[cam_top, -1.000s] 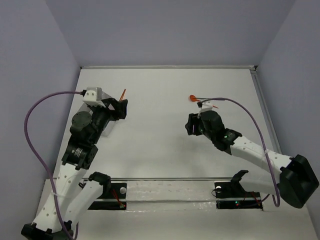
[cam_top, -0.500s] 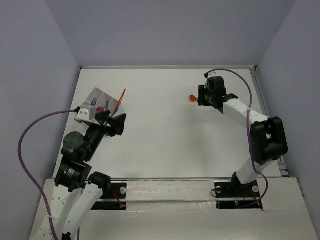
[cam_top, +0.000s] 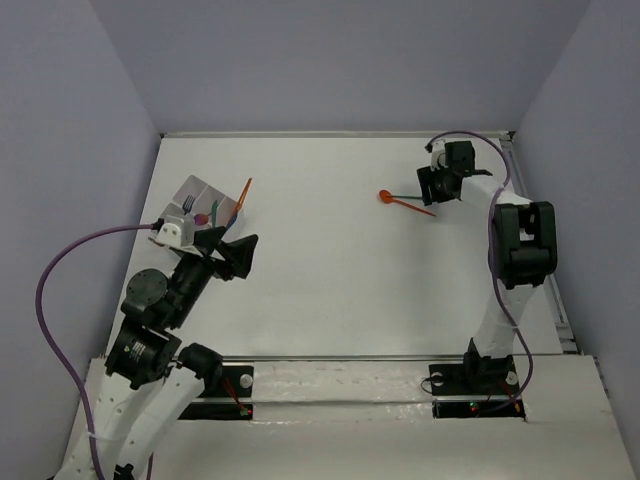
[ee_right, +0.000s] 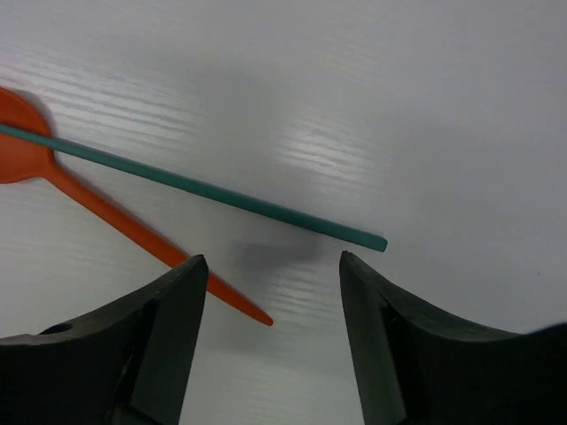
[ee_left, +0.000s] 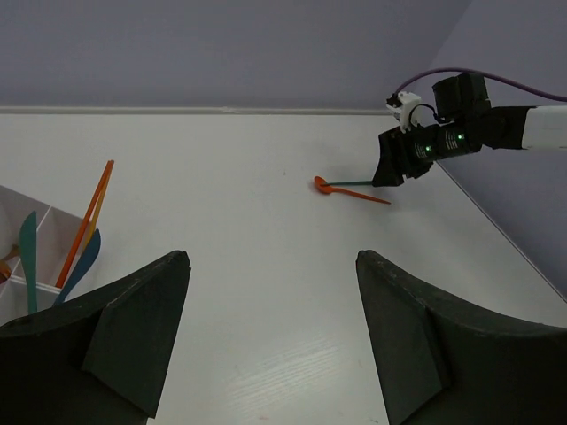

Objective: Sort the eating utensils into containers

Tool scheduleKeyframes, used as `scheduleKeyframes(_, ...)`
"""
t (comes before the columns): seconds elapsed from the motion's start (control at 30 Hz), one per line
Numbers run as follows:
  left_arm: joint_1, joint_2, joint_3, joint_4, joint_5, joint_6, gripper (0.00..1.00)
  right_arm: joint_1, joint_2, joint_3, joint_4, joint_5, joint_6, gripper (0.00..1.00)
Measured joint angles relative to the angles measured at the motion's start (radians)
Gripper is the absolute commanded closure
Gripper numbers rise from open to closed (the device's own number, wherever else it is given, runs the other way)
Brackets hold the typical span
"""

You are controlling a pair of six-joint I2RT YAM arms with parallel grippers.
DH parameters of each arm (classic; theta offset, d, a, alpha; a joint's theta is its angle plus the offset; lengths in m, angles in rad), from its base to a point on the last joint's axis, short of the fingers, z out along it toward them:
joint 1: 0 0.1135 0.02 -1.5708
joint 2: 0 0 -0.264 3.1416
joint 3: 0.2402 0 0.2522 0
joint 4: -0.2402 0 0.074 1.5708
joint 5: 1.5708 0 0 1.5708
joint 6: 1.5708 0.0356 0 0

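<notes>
- We saw the right gripper (ee_right: 270, 270) with its two dark fingers spread wide and nothing between them, pointed down at the white table (cam_top: 320, 290) near its far right corner.
- In its wrist view a thin teal stick (ee_right: 204, 191) lay slanted on the table, and its free end lay just beyond the tip of the right-hand finger.
- An orange spoon (ee_right: 106, 211) lay under that stick. The stick crossed the spoon's bowl at the left edge of the view, and the tip of the handle ended close to one finger.
- We saw the left gripper (ee_left: 273, 266) also spread open and empty, held above the near left part of the table and facing across it, well apart from the spoon and stick.
- Just beyond and left of it stood the white divided tray (cam_top: 188, 187) by the left wall.
- An orange stick (ee_left: 86, 221) leaned out over the tray's right rim. Two teal-blue pieces (ee_left: 29, 257) stood in the compartments beside it, and a silver fork (cam_top: 187, 203) stood in another.
</notes>
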Motion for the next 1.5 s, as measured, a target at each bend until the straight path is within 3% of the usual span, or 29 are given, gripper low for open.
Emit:
scheduleKeyframes(0.07, -0.005, 0.0, 0.0, -0.003, -0.007, 0.0, 0.13, -0.003, 0.026, 0.023, -0.024, -0.009, -0.037, 0.24)
scheduleKeyframes(0.23, -0.015, 0.0, 0.0, -0.003, -0.016, 0.0, 0.13, -0.002, 0.077, 0.123, -0.084, -0.053, -0.116, 0.22)
scheduleKeyframes(0.53, -0.016, 0.005, 0.0, -0.006, -0.02, 0.0, 0.13, -0.002, 0.204, 0.359, -0.221, -0.137, -0.192, 0.3)
scheduleKeyframes(0.9, -0.016, 0.019, 0.0, -0.01, -0.021, 0.0, 0.13, -0.002, 0.279, 0.397, -0.317, -0.193, -0.214, 0.3)
scheduleKeyframes(1.07, -0.023, 0.019, 0.0, -0.01, -0.022, 0.0, 0.13, -0.002, 0.28, 0.374, -0.298, -0.183, -0.212, 0.43)
scheduleKeyframes(1.13, -0.024, 0.019, 0.0, -0.01, -0.022, 0.0, 0.13, -0.002, 0.274, 0.356, -0.271, -0.177, -0.204, 0.55)
scheduleKeyframes(1.23, -0.028, 0.019, 0.0, -0.01, -0.023, 0.0, 0.13, -0.002, 0.241, 0.288, -0.209, -0.178, -0.193, 0.63)
scheduleKeyframes(1.5, -0.034, 0.018, 0.0, -0.01, -0.024, 0.0, 0.14, 0.006, 0.2, 0.209, -0.142, -0.195, -0.172, 0.69)
